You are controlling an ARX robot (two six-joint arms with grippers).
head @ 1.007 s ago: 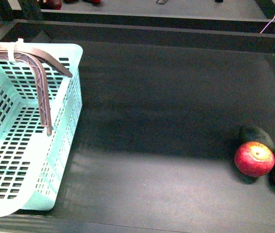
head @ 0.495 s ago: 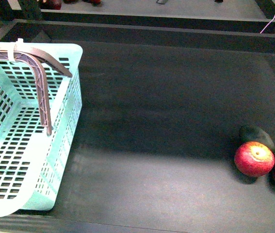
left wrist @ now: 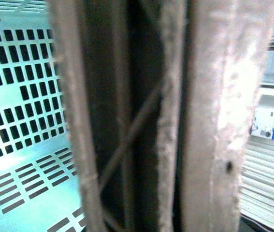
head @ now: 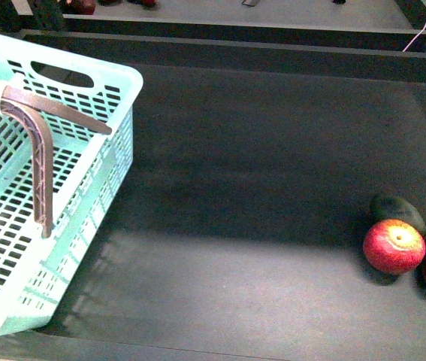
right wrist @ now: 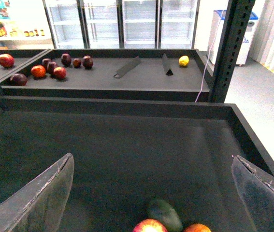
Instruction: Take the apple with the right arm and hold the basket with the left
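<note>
Basket (head: 115, 75) tilted up off dark mat (head: 258, 150); right gripper (right wrist: 151, 157) apart; left gripper unseen, cannot tell.

Dim bench (head: 273, 150), bright shop beyond.
Pale light bands my bench; the basket handle (left wrist: 127, 121) blurs close to my left wrist.

Bright red apple (head: 394, 246) with a yellow-orange blush around its stem dimple, stem up, resting at the near right of the dark shelf surface (head: 258, 165), light turquoise slotted basket (head: 111, 162) at far left, seemingly tilted, brown lattice handle (head: 43, 150) raised across its empty inside.
</note>
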